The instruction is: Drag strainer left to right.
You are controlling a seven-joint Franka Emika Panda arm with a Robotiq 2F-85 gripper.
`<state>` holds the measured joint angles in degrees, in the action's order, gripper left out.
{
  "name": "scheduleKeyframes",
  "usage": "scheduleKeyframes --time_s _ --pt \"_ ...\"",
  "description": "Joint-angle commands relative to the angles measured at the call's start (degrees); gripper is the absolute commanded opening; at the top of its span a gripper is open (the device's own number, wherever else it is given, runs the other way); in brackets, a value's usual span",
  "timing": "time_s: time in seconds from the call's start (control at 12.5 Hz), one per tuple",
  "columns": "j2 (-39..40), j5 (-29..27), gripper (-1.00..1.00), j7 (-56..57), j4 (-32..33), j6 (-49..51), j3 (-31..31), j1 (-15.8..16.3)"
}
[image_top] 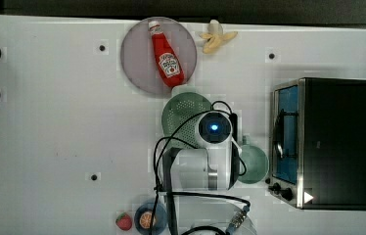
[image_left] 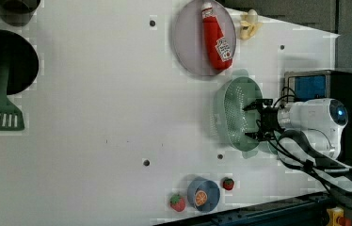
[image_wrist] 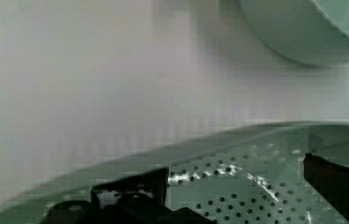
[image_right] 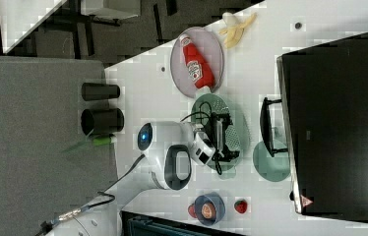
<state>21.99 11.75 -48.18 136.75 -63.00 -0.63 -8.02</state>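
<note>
The strainer [image_top: 183, 113] is a pale mint-green oval colander on the white table, just below the grey plate in the top view. It also appears as a perforated bowl in the left view [image_left: 237, 110] and the right view [image_right: 231, 123]. My gripper [image_left: 254, 121] is open, with its dark fingers spread apart inside the strainer's bowl and nothing between them. In the wrist view the fingertips [image_wrist: 130, 189] hang over the strainer's holed floor [image_wrist: 228, 186]. In the top view the arm's wrist [image_top: 214, 128] covers the strainer's right part.
A grey plate [image_top: 137, 54] holds a ketchup bottle [image_top: 166, 56], with a banana [image_top: 216, 39] beside it. A mint-green cup [image_top: 253, 164] sits between the strainer and the toaster oven [image_top: 328, 142]. A blue bowl [image_top: 148, 218] and a strawberry [image_top: 124, 221] lie near the arm's base.
</note>
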Motion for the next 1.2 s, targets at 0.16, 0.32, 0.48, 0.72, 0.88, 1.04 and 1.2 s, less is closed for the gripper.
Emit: scheduleKeyframes --time_s 0.16,0.32,0.48,0.72,0.88,1.04,1.2 --pt "-9.6 -0.4 1.00 12.2 -0.3 3.9 3.9 -0.2" --pt "-17.5 -0.7 1.00 17.7 -1.5 11.8 5.7 -0.2" --pt "-25.3 -3.0 1.00 22.5 -4.0 21.3 6.7 -0.1" --pt "-35.6 -11.3 1.00 31.8 -9.1 38.4 6.5 -0.2" --pt "-40.7 -11.7 1.00 41.8 -13.2 44.4 6.6 -0.1" --pt "-43.7 -11.9 1.00 43.4 -16.7 53.0 6.1 -0.2" --pt "-44.6 -12.0 1.00 43.3 -19.1 61.1 5.8 -0.2"
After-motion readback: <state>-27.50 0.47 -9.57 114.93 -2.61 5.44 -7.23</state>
